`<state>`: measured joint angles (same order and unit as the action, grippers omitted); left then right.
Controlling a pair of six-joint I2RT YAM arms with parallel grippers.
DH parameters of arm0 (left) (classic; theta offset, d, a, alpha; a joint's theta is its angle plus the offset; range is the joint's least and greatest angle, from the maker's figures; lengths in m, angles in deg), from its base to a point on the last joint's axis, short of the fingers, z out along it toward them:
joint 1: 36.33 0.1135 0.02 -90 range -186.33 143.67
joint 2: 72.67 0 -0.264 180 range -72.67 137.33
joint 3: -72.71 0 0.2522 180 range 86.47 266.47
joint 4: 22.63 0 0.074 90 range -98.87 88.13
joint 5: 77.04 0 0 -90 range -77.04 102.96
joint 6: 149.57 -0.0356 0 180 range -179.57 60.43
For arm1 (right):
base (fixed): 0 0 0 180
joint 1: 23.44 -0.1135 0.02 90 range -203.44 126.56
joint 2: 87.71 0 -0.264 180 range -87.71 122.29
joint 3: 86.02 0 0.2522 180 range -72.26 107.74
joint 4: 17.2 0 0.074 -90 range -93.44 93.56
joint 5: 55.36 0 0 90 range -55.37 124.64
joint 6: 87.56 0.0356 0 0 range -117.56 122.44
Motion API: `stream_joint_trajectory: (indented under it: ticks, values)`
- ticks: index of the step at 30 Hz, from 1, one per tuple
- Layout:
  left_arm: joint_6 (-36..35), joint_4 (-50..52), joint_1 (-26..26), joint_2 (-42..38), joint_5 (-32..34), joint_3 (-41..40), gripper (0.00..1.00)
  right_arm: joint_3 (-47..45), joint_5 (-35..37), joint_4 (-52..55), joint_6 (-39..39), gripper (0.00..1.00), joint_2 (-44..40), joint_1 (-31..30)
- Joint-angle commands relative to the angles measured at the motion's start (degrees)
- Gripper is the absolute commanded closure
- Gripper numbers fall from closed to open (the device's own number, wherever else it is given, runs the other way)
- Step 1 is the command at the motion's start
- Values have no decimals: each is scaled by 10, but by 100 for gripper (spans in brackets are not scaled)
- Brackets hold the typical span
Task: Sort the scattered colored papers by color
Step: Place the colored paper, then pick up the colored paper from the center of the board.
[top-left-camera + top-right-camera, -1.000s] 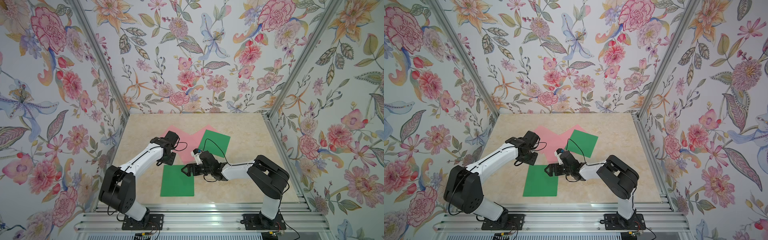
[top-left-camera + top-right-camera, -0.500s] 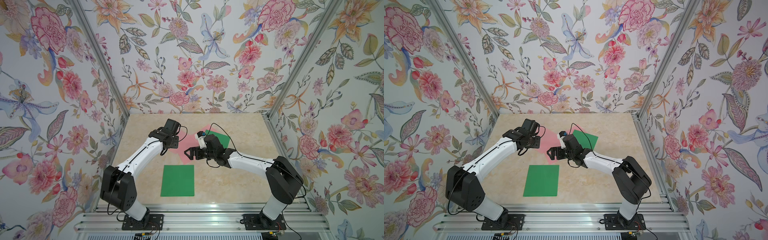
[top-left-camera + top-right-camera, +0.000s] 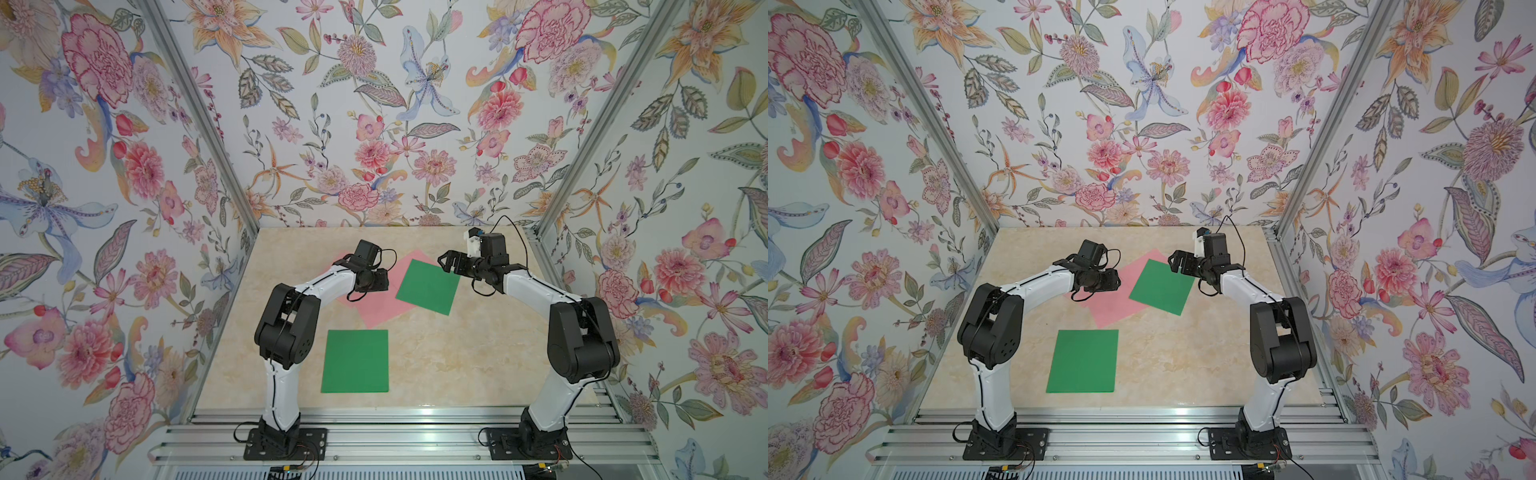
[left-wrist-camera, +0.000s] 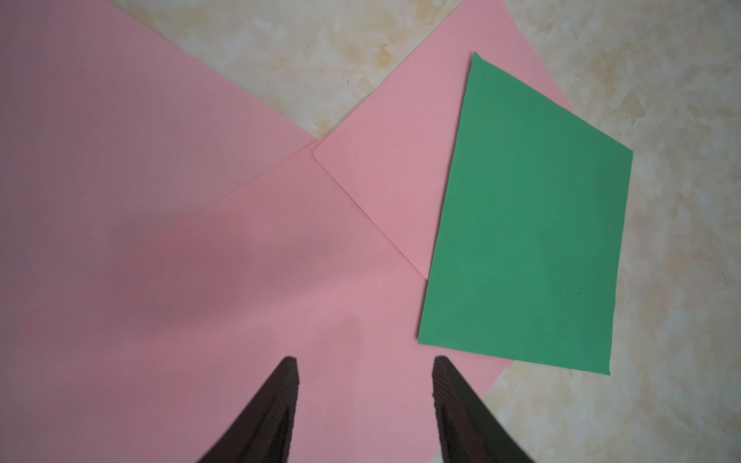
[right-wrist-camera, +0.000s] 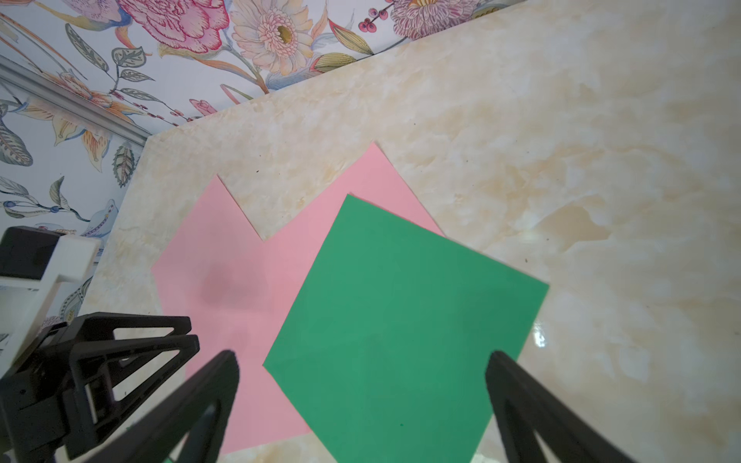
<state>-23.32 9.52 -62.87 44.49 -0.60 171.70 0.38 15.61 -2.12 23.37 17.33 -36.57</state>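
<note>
Since it left the near green paper, the right end effector gapes; left end effector apart, seemingly empty.

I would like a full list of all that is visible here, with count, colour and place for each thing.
front green paper: 1, green, alone near the table's front edge
rear green paper: 1, green, farther back, partly on the pink papers
pink papers: at least 2, maybe 3, light pink, overlapping, mid-table
table: 1, beige marble
walls: 3, flowered wallpaper, around the table
arms: 2, white and black, based at the front
left gripper: 1, black, open, over pink paper
right gripper: 1, black, open, over the rear green paper
</note>
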Motion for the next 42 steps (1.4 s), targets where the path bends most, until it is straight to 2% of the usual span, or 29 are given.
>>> stream_joint_trajectory:
  ticks: [1,12,42]
  values:
    - [22,-15,-13,16,-11,36,43,30,-21,22,-20,0,35,-2]
    - [47,-16,-44,37,19,52,44,53,-41,5,-4,0,131,18]
    - [62,-15,-52,72,-3,59,45,74,-41,14,-5,0,177,22]
